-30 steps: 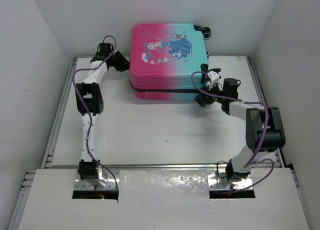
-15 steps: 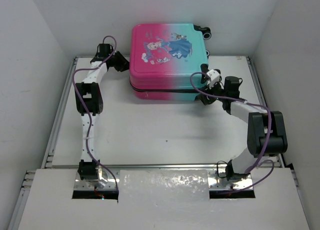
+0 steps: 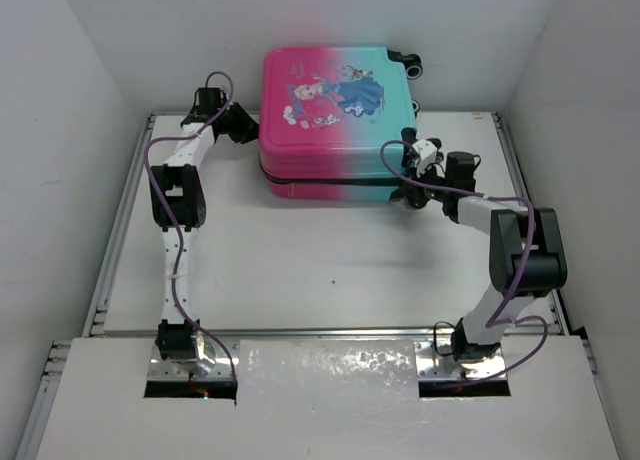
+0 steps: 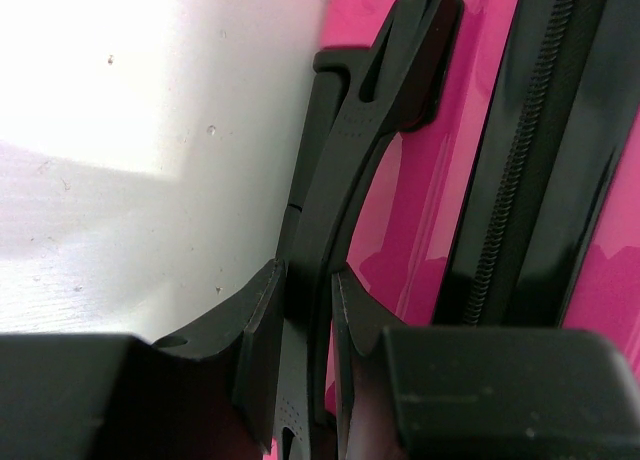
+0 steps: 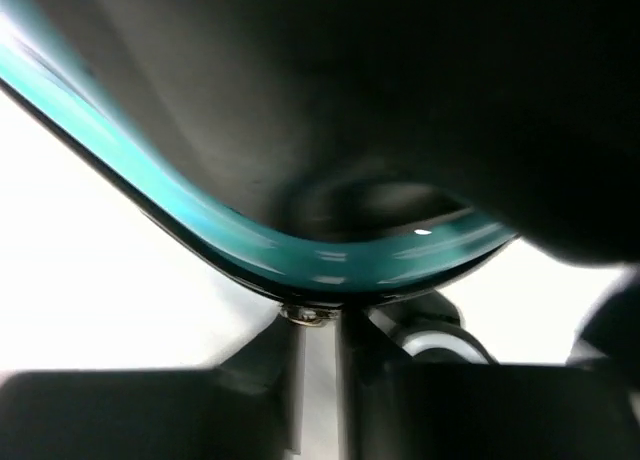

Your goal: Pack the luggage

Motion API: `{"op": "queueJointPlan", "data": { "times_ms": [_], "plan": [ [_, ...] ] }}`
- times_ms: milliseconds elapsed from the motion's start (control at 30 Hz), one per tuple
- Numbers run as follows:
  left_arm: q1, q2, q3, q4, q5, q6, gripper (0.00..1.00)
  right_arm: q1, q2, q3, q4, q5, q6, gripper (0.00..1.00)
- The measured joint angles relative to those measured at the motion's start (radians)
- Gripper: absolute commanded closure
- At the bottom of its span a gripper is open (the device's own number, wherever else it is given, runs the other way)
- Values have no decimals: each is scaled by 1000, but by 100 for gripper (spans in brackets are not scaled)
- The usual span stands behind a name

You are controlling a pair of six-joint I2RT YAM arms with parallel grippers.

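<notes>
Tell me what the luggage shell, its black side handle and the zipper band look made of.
Judging by looks: luggage shell, hard glossy plastic, mirror-like highlights; side handle, matte black moulded plastic or rubber, slotted; zipper band, black tape with fine coil teeth, probably nylon.

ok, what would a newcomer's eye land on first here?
The pink-to-teal luggage, closed and lying flat at the far edge of the table, cartoon princess up. The left fingers clamp its black side handle at the pink end; the right fingers sit close together at the teal corner.
</notes>
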Motion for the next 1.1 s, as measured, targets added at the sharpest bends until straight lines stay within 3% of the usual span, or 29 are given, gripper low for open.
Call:
{"op": "queueJointPlan", "data": {
  "times_ms": [67, 400, 700, 900, 1100],
  "plan": [
    [0, 0, -2, 2, 1, 0, 100, 0, -5, -16, 19, -11, 19, 100],
    [0, -5, -12, 10, 3, 0, 100, -26, -13, -147, 295, 11, 215, 100],
    [0, -7, -20, 10, 23, -5, 100, -45, 6, -153, 347, 31, 346, 100],
    [0, -12, -30, 13, 24, -9, 100, -45, -1, -167, 361, 53, 348, 100],
    [-3, -16, -33, 11, 21, -12, 100, -45, -23, -176, 339, 63, 245, 100]
  ]
}}
